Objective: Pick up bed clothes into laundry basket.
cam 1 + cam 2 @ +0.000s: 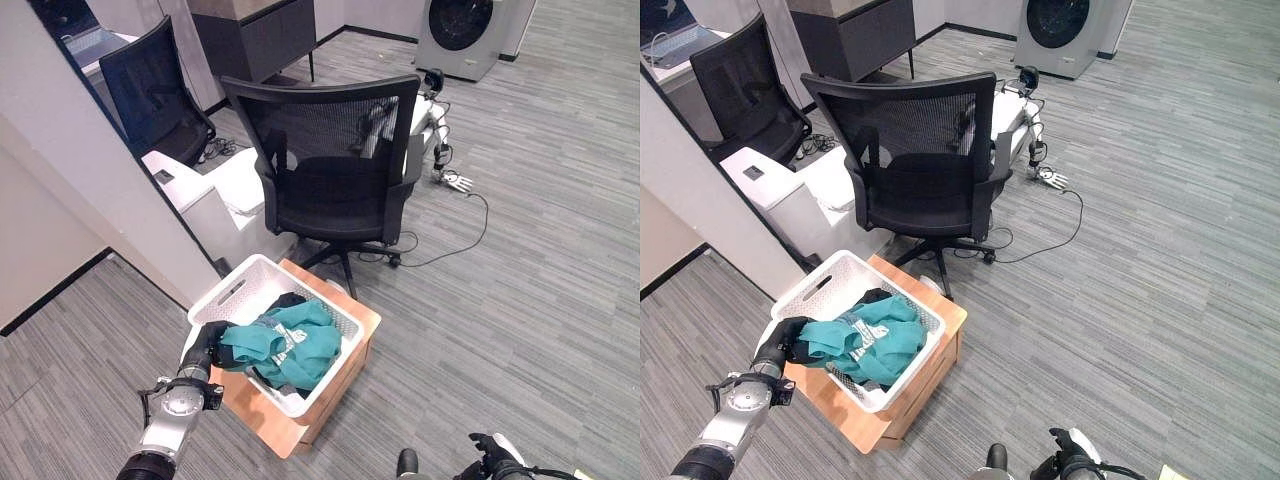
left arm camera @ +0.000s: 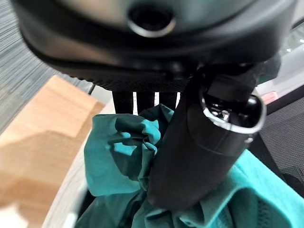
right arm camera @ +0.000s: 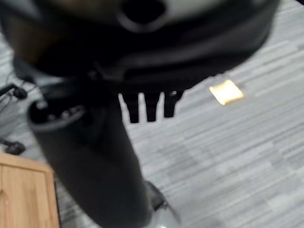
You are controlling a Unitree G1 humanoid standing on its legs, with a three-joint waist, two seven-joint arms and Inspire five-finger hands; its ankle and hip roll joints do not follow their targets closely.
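Black mesh-backed swivel office chair [image 1: 335, 170]: behind, irrelevant.
Low wooden box stand [image 1: 325, 400]: carries basket.
White perforated plastic laundry basket [image 1: 232, 291]: on stand.
Teal crumpled bed clothes [image 1: 290, 342]: inside basket.
Left hand [image 1: 205, 342]: pinching clothes; best release low, withdraw clear.
Right hand [image 1: 1065, 462]: idle, fingers relaxed.

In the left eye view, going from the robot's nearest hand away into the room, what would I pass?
Left hand → teal clothes in the white laundry basket → black office chair → washing machine.
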